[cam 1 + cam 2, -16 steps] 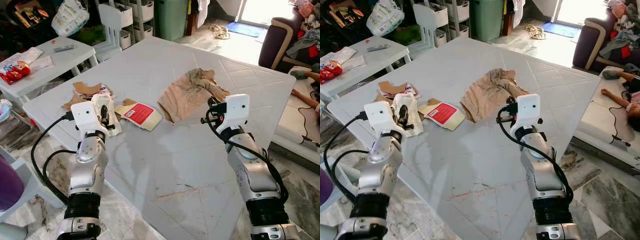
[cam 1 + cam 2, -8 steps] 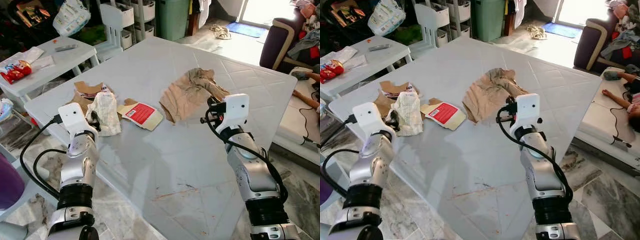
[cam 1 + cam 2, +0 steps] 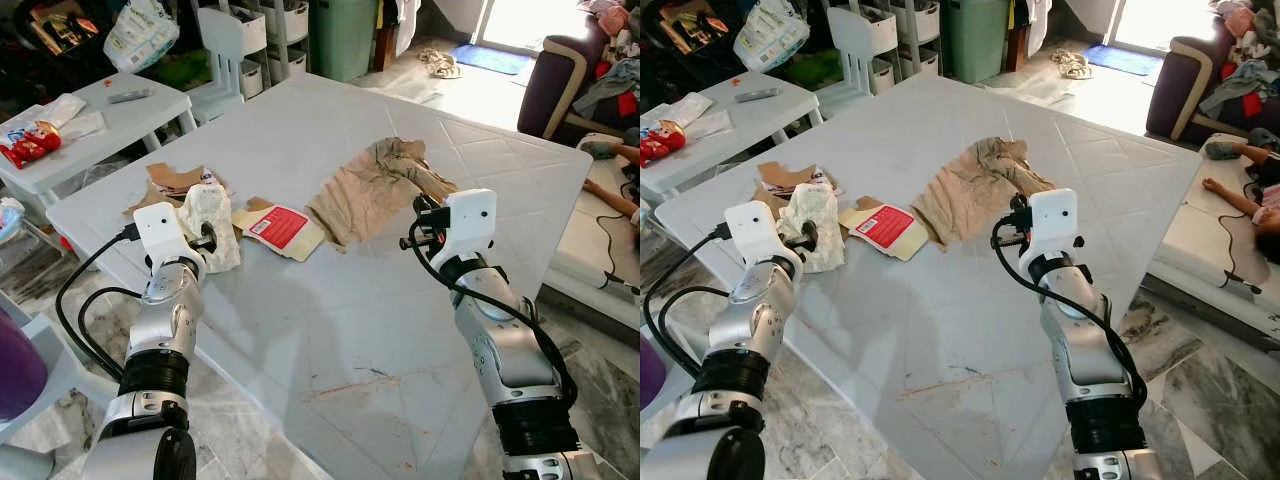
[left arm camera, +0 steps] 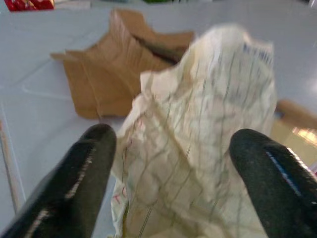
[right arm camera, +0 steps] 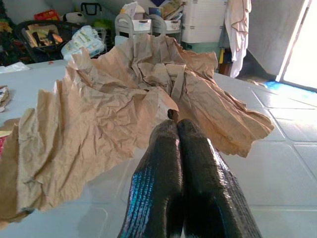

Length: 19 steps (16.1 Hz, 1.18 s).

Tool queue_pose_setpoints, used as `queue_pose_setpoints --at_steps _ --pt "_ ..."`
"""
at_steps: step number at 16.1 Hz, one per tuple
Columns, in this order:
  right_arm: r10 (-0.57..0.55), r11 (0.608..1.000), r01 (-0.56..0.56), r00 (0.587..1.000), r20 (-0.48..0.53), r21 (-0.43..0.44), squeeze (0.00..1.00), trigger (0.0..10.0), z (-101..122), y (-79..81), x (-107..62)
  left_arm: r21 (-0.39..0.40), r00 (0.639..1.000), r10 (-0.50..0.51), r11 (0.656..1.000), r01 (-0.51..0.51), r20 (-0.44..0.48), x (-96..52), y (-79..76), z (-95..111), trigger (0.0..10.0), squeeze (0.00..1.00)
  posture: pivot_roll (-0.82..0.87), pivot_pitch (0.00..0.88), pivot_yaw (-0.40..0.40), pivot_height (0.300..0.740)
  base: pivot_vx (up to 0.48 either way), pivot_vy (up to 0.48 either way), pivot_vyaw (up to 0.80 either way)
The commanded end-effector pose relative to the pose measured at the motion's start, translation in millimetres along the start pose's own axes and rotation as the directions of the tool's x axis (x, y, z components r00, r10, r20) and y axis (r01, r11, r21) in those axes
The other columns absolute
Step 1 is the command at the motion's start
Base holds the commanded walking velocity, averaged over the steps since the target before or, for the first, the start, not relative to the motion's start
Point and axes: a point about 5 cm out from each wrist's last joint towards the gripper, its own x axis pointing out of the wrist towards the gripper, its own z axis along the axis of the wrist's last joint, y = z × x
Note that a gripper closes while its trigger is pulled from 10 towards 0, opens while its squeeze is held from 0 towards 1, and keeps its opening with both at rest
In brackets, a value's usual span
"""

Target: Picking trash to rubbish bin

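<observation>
A crumpled white paper [image 3: 212, 212] lies near the left edge of the white table [image 3: 330, 320]. My left gripper [image 3: 205, 236] is open, and its black fingers [image 4: 74, 183] stand on either side of that paper [image 4: 208, 124]. Torn brown cardboard [image 3: 170, 180] lies just behind it. A flat packet with a red label [image 3: 280, 228] lies to its right. A large crumpled brown paper [image 3: 370, 190] sprawls mid-table. My right gripper [image 3: 420, 226] is shut at its near right edge, with a fold of the paper [image 5: 124, 99] pinched at the fingertips [image 5: 171, 124].
A small white side table [image 3: 110, 115] with a red snack pack [image 3: 28, 145] stands at the left, a white chair [image 3: 225, 45] behind it. A green bin [image 3: 345, 35] stands beyond the table's far edge. A sofa [image 3: 560, 80] and a person's limb [image 3: 610, 150] are at the right.
My left gripper swung out to the left half a second ago and has come back in around the white paper. The brown paper's near left edge has shifted slightly.
</observation>
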Motion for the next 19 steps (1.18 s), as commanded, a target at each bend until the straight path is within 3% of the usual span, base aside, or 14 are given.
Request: queue_pose_setpoints --at_steps 1,2,3,4,6,19 --pt "-0.002 1.0 0.002 1.0 0.013 -0.003 0.0 0.0 5 -0.2 -1.2 0.039 0.999 -0.016 0.999 0.017 -0.031 2.4 -0.7 -3 10.0 1.0 0.03 0.077 -0.002 0.74 0.0 0.0 0.0" --pt "-0.003 1.0 0.003 1.0 0.013 -0.003 0.0 0.0 5 -0.1 -2.0 0.075 0.996 -0.059 0.995 0.064 -0.072 2.8 -3.7 -11 10.0 0.91 0.03 0.08 0.0 0.74 0.0 0.0 0.0" --pt "-0.003 1.0 0.003 1.0 0.012 -0.004 0.0 0.0 5 -0.1 -2.3 0.089 0.993 -0.071 0.993 0.079 -0.091 2.8 -5.3 -15 10.0 0.0 0.03 0.08 0.0 0.74 0.0 0.0 0.0" --pt "-0.004 1.0 0.004 1.0 0.01 -0.004 0.0 0.0 4 -0.1 -3.1 0.099 0.989 -0.097 0.989 0.107 -0.109 2.6 -7.7 -19 10.0 0.0 0.03 0.083 0.001 0.74 0.0 0.0 0.0" --pt "-0.005 1.0 0.005 1.0 0.008 -0.005 0.0 0.0 3 -0.3 -3.8 0.095 0.987 -0.117 0.987 0.128 -0.114 2.8 -9.9 -21 0.0 0.0 0.02 0.084 0.001 0.74 0.0 0.0 0.0" --pt "0.004 1.0 -0.004 1.0 0.006 0.002 0.0 0.0 3 2.6 -1.4 0.088 0.987 -0.138 0.985 0.146 -0.087 1.9 -8.7 -21 0.0 0.0 0.04 0.08 0.001 0.74 0.0 0.0 0.0"
